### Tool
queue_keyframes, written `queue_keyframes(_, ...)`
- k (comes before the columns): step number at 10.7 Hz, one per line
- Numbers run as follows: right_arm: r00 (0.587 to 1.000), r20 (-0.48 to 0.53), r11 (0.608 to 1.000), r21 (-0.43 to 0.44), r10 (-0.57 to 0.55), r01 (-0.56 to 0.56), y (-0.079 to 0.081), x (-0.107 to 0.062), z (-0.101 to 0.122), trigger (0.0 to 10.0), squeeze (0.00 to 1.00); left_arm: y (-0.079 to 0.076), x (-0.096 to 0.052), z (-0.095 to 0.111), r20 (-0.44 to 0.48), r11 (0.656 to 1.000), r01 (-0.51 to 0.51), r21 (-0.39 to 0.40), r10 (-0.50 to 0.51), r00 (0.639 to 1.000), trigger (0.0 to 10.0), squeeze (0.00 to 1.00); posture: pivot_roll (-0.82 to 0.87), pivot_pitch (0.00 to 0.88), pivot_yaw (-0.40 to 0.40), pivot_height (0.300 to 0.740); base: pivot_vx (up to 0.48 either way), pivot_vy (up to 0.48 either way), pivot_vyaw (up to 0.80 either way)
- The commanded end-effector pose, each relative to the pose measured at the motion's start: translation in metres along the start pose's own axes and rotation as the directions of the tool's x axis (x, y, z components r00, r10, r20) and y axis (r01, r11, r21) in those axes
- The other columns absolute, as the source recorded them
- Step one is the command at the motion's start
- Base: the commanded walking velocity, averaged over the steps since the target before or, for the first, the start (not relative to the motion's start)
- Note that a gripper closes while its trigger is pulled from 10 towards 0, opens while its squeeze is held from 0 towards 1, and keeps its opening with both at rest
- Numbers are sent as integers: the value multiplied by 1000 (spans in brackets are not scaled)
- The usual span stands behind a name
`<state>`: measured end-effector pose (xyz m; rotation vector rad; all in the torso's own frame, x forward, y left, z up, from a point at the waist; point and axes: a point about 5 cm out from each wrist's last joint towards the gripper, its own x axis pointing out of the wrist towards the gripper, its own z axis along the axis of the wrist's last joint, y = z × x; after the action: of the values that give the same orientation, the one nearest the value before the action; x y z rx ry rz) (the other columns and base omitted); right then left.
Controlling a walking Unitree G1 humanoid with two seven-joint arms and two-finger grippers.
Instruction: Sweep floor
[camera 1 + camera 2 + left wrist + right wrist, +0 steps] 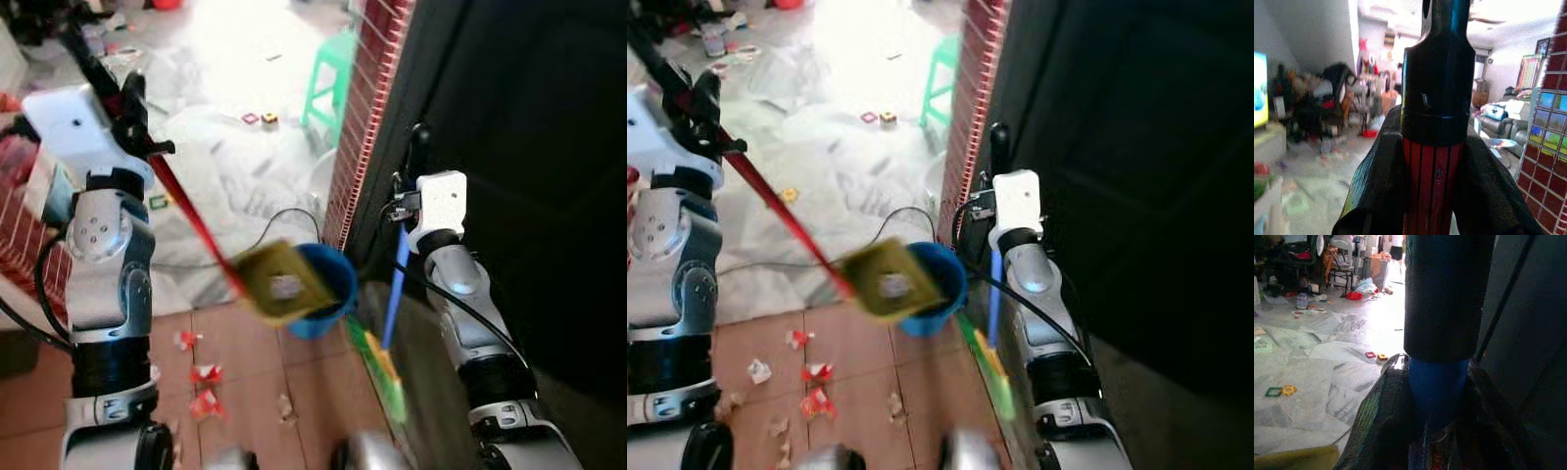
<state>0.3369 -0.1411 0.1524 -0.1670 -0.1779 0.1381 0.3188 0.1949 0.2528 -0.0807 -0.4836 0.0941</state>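
1. Head views: I have the left gripper [132,108] clamped on a red dustpan handle [191,215]. The yellow dustpan [284,284] hangs blurred above the floor, in front of a blue bucket [328,284].
2. Head views: the right gripper [411,171] is clamped on the blue broom handle [395,284]; its green bristles [387,377] reach down beside the dark wall [529,147].
3. Left wrist view: fingers [1376,196] are closed around the red ribbed shaft [1432,186] below its black cap. I judge it stiff, light and easy to grip.
4. Right wrist view: fingers [1381,421] are closed on the blue shaft below a black sleeve [1444,293]. It looks smooth and may slip; I'd grip low.
5. Floor: terracotta tiles [245,352] with red and white scraps [201,387]. Beyond lie pale marble, toy pieces [260,118] and a green stool [328,73] in a cluttered room.
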Motion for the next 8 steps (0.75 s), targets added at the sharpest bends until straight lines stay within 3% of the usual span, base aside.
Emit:
queue_keyframes(1,999,24,999,-33,-25,26,-11,1,6,10000,0,-12,2,14,81,999,42,-18,-41,996,10000,0,-76,45,-21,740,0,0,0)
queue_keyframes(6,999,25,999,-36,-28,29,-11,1,5,10000,0,-23,2,9,92,976,141,168,-157,983,10000,0,-80,42,-20,740,0,0,0)
queue_keyframes(8,999,23,999,-36,-29,30,-10,1,5,10000,0,-35,-4,2,91,938,229,262,-260,961,10000,0,-80,42,-21,740,0,0,0)
